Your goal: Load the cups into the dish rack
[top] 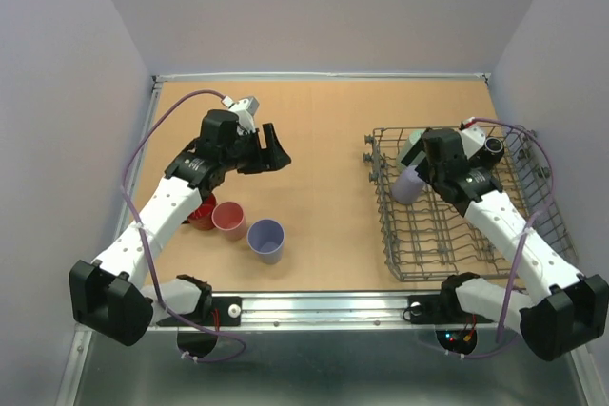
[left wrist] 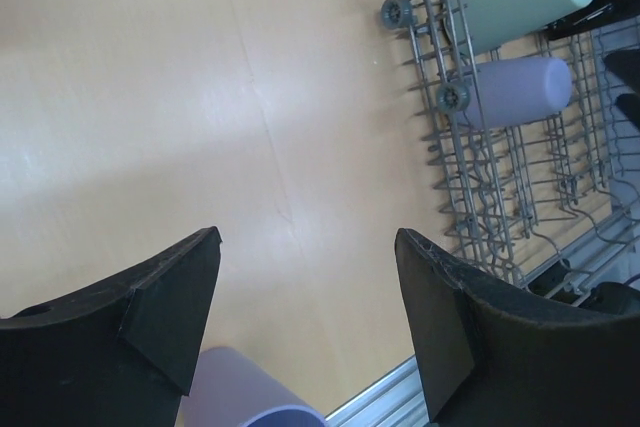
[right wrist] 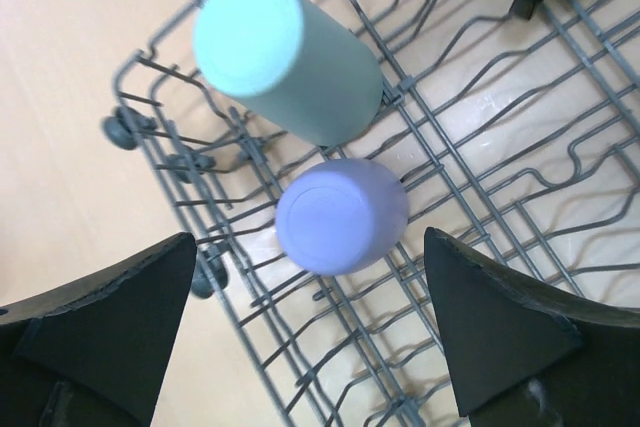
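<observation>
Lavender cup [right wrist: 340,215] beside sage-green cup [right wrist: 290,57]

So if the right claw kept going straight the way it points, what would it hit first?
Most likely the lavender cup in the dish rack. Its base faces the open right claw and sits straight ahead, between the two fingers. How far off it is, the pictures don't settle.

The top camera looks down from high up. Both wrist cameras look down close, sharing the dish rack [left wrist: 452,97].
</observation>
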You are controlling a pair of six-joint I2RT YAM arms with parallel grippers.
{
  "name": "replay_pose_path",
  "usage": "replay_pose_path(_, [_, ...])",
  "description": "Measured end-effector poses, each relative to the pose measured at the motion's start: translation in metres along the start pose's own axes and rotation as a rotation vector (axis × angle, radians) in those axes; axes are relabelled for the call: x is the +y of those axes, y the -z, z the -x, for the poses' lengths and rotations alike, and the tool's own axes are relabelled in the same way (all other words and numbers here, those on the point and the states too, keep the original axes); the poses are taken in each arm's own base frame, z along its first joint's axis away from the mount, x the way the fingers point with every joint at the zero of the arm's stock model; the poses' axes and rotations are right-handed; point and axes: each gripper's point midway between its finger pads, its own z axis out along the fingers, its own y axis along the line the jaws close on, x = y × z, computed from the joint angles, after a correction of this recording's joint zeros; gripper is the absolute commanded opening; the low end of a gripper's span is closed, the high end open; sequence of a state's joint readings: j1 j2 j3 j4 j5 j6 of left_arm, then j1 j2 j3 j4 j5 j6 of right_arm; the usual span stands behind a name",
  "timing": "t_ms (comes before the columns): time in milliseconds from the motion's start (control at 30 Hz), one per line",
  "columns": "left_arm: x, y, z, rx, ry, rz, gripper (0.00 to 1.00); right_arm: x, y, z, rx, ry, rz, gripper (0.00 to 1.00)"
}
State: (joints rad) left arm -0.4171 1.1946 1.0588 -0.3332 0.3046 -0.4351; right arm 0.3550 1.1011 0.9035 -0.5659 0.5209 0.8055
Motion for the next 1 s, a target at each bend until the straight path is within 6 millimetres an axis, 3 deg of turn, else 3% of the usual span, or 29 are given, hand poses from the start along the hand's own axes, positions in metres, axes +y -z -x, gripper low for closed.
replay_pose_path(200, [0.011,0.015,-0.015,0.038,-0.051,0.060,0.78,0.011,0.043,0.050,-0.092,-0.048,0.068,1.00])
replay_pose_path(333, [0.014,0.019,-0.041,0.126,-0.085,0.103,0.77,0.009,0.071,0.075,-0.152,-0.083,0.100,1.00])
replay_pose_path(633, [0.013,0.034,-0.096,0.274,-0.100,0.166,0.75,-0.006,0.077,0.068,-0.128,-0.051,0.064,1.00])
replay_pose_path(1000, [-0.001,0.059,-0.120,0.305,-0.058,0.189,0.75,-0.013,0.082,0.065,-0.119,-0.033,0.059,1.00])
